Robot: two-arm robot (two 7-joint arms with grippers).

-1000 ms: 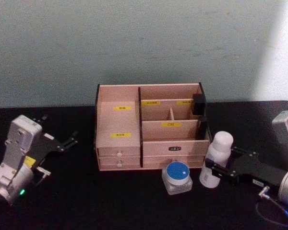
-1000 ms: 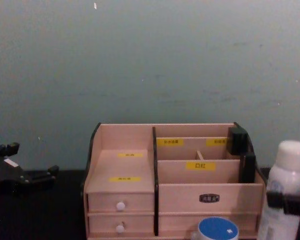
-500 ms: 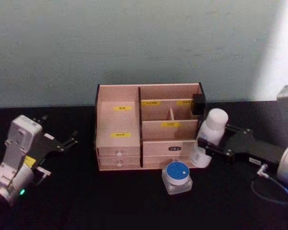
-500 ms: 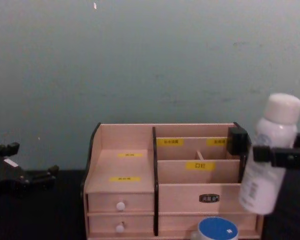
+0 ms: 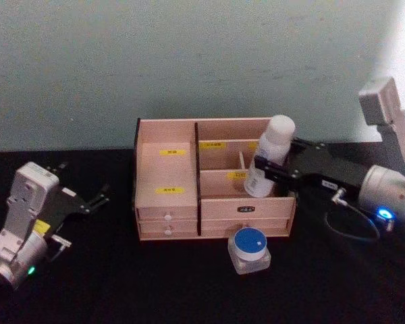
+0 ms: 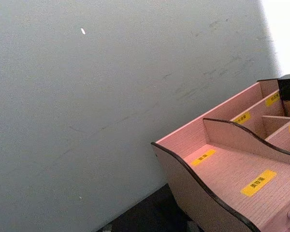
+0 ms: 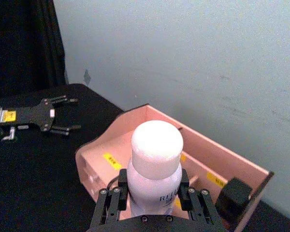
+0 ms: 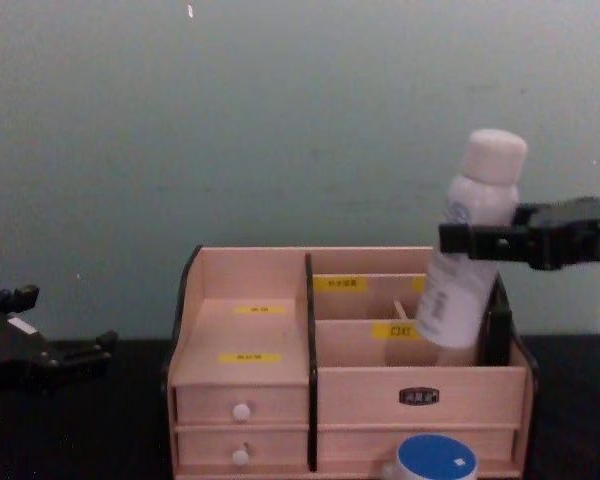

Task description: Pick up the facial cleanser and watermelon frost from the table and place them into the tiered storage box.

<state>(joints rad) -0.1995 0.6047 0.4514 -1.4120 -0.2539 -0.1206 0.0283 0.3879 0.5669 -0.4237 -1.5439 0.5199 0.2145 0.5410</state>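
Observation:
The facial cleanser, a white bottle with a white cap, hangs tilted over the right-hand compartments of the tiered storage box, its base about level with the dividers. My right gripper is shut on the bottle's body, reaching in from the right. The right wrist view looks down on the bottle's cap above the box. A small clear jar with a blue lid, which I take for the watermelon frost, stands on the table just before the box. My left gripper rests open at the left, apart from everything.
The table is black, with a pale wall close behind the box. The box's left stepped shelf and two small drawers with white knobs face me. A cable loops under my right wrist.
My right gripper has lifted the bottle off the table beside the box's right end and carried it up and left over the right compartments. The left arm and jar stayed put.

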